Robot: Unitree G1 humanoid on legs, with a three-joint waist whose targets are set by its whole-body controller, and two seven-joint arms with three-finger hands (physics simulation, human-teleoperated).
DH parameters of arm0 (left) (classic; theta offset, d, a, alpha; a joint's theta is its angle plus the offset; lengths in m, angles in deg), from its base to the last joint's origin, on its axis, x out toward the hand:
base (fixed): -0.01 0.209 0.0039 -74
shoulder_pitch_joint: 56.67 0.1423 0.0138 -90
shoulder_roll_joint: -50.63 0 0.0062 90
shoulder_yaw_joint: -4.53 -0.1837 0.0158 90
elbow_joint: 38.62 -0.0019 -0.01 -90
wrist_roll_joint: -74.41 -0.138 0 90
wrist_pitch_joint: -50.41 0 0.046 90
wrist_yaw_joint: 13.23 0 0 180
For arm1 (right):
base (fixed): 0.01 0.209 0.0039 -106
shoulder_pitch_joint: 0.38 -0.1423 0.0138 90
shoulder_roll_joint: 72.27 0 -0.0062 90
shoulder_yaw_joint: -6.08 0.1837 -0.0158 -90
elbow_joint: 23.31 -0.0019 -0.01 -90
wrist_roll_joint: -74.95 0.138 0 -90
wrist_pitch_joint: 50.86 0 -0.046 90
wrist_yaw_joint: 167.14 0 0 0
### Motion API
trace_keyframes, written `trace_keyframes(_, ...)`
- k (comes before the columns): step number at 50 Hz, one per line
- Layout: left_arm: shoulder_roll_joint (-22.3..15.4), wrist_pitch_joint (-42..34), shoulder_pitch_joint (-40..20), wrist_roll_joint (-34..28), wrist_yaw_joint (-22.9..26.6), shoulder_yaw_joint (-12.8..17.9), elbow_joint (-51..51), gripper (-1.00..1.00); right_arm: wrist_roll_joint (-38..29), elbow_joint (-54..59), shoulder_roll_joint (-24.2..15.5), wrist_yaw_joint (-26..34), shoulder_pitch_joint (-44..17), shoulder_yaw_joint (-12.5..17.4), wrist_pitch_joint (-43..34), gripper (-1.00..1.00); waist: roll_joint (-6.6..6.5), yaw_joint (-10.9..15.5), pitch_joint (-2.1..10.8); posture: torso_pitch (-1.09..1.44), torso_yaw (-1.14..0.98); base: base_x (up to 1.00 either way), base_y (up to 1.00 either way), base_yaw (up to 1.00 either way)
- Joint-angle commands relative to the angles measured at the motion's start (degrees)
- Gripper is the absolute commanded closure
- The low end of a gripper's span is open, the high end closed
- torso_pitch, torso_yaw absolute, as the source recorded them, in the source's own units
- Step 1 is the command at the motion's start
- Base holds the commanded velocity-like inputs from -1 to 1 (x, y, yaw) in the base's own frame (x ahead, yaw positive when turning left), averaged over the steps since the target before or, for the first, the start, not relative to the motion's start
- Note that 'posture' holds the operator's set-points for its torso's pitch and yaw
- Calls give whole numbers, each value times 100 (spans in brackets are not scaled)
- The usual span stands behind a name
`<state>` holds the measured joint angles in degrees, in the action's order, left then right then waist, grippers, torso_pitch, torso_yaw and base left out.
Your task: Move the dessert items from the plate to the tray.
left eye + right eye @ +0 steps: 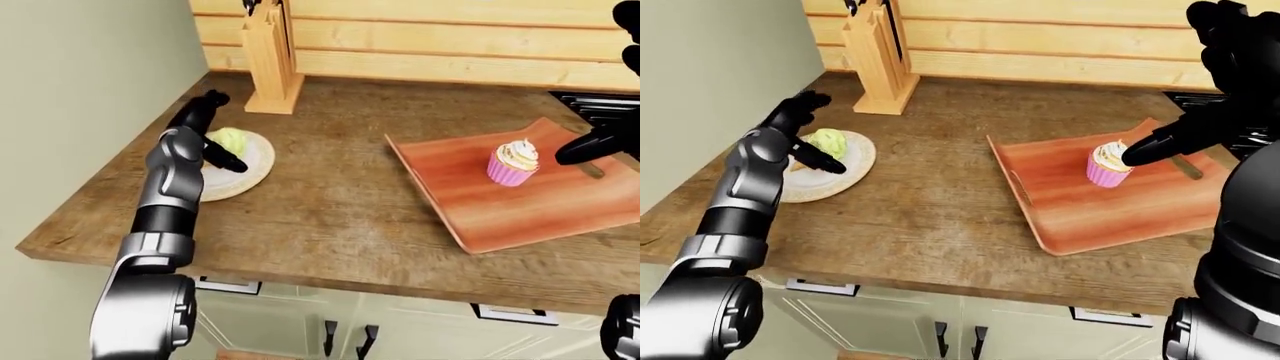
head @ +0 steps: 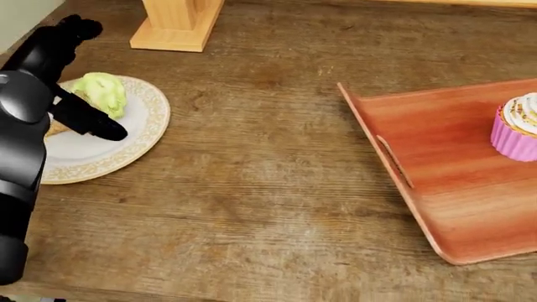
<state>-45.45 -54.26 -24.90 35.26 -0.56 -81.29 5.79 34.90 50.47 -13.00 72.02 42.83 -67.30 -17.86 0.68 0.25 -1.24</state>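
While the cupcake [image 2: 518, 128] already stands on the tray [image 2: 436, 182], the ice cream cone [image 2: 94, 95] lies on the plate [image 2: 126, 148] at the left of the head view, so by my reading half the job is left.

Furthest left, the left hand [image 2: 71, 88] hangs over the plate with its fingers spread apart and closed on nothing. One dark finger [image 2: 92, 123] reaches across the plate toward 4 o'clock, crossing over the cone's narrow end; I cannot tell whether it touches. The green scoop sits just at 2 o'clock from that finger, and the waffle tip peeks out at about 8 o'clock, so the cone's long axis runs from 2 to 8 o'clock, scoop toward the knife block [image 2: 176, 22]. A grasp would likely need the fingers to straddle that axis near the waffle part.

Next comes bare wooden counter [image 2: 260, 176], a wide gap between plate and tray.

At the right, the tray lies with its handled edge facing the plate and the cupcake near its middle. In the right-eye view the right hand [image 1: 1200, 124] hovers beside the cupcake, fingers loose and gripping nothing. The left hand is plainly nearer the cone.
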Motion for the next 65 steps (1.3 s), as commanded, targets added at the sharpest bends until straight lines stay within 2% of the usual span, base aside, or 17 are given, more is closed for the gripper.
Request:
trace_keyframes(1, -75, 9, -108, -137, -89, -8, 86, -42, -38, -84, -96, -101, -146, 88, 106, -100, 39, -1, 94, 0, 0, 0, 0, 0)
trace_keyframes(13, -35, 20, 42, -258, 4, -13, 242, -18, 13, -142, -171, -70, -81, 157, 69, -100, 40, -25, 72, 0, 0, 0, 0, 0)
trace_keyframes(16, -27, 17, 42, -267, -16, -5, 244, -4, 28, -168, -182, -70, -55, 164, 55, -100, 37, -39, 67, 0, 0, 0, 0, 0)
trace_keyframes(18, -23, 19, 42, -269, -37, 0, 244, 15, 50, -145, -160, -110, -37, 167, 85, -100, 31, -49, 69, 0, 0, 0, 0, 0)
trace_keyframes(21, -21, 48, 27, -261, -64, 2, 196, 30, 62, -157, -179, -105, -33, 170, 71, -100, 30, -58, 74, 0, 0, 0, 0, 0)
trace_keyframes(26, -13, 72, 22, -231, -107, 11, 166, 40, 84, -173, -166, -142, 10, 181, 74, -100, 23, -57, 81, 0, 0, 0, 0, 0)
trace_keyframes(29, -16, 126, -44, -151, -192, 56, 168, 73, 104, -174, -176, -156, -2, 184, 80, -100, 27, -56, 97, 0, 0, 0, 0, 0)
trace_keyframes(30, -18, 157, -69, -109, -253, 79, 193, 93, 105, -203, -192, -139, 3, 191, 58, -100, 26, -55, 102, 0, 0, 0, 0, 0)
trace_keyframes(31, -21, 157, -105, -61, -265, 96, 216, 100, 122, -190, -200, -152, 3, 207, 75, -100, 26, -57, 108, 0, 0, 0, 0, 0)
trace_keyframes(33, 19, 50, -177, 146, -220, 188, 473, 100, 149, -212, -211, -157, 34, 231, 71, -100, 29, -54, 117, 0, 0, 0, 0, 0)
trace_keyframes(36, 15, -171, -232, 267, -102, 168, 891, 100, 190, -222, -249, -159, 44, 248, 71, -100, 39, -50, 122, 0, 0, 0, 0, 0)
trace_keyframes(45, 18, -1193, -195, 578, 880, 198, 2922, 100, 389, -569, -601, 137, 35, 378, -185, -100, 92, -25, 81, 0, 0, 0, 0, 0)
trace_keyframes(48, -28, -1393, -113, 399, 1398, 27, 3768, 100, 480, -730, -809, 290, 2, 451, -319, -100, 97, -24, 57, 0, 0, 0, 0, 0)
trace_keyframes(50, 61, -1805, -92, 267, 1805, 38, 4413, 100, 571, -821, -963, 372, 23, 536, -399, -100, 99, -23, 35, 0, -1, 0, 0, 0)
trace_keyframes(56, 295, -2389, -274, 39, 2572, -49, 5078, 100, 978, -1060, -1328, 419, 311, 907, -558, -100, 136, -40, -39, 0, -4, 0, 0, 0)
trace_keyframes(65, 536, -2709, -603, -434, 3045, -241, 5483, 100, 1773, -1233, -1989, 269, 651, 1392, -777, -100, 216, -138, -129, 0, -8, 0, 0, 0)
